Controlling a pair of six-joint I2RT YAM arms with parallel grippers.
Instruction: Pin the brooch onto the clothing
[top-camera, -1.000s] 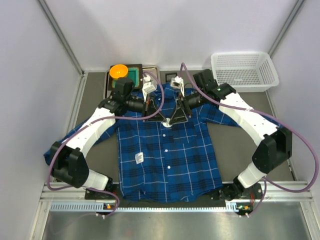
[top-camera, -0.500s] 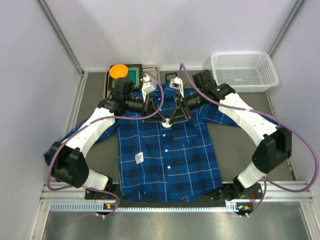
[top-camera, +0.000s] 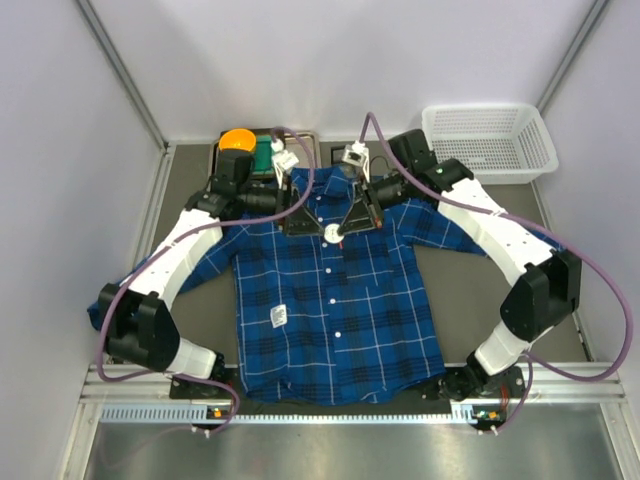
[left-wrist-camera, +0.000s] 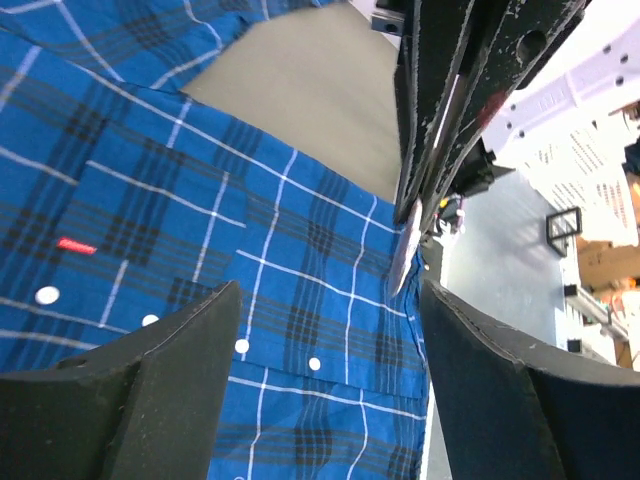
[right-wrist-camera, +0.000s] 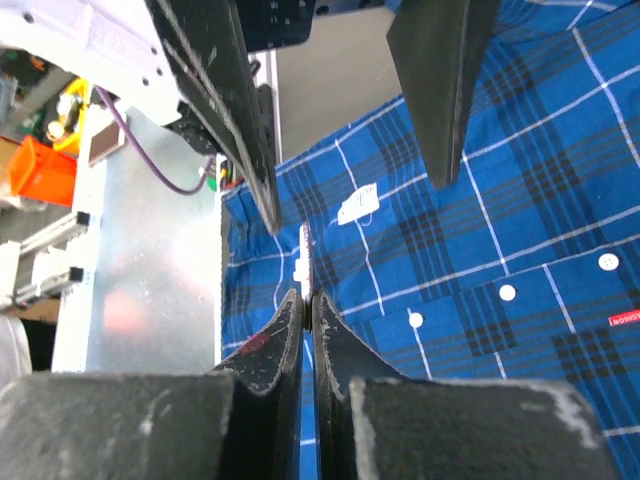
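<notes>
The clothing, a blue plaid shirt, lies flat with its collar toward the back. The brooch is a small pale disc held just above the shirt's upper chest. My right gripper is shut on it. In the right wrist view the brooch shows edge-on, sticking out past the right gripper. My left gripper stands open close beside it, over the upper chest. In the left wrist view the left gripper frames bare shirt, with the brooch ahead in the other gripper's tips.
An orange dish and a green block sit on a dark tray behind the left arm. A white basket stands at the back right. A white tag lies on the shirt's lower left front.
The right gripper has shut on the brooch. The left gripper, shut a moment ago, has opened and drawn back a little toward the collar.
</notes>
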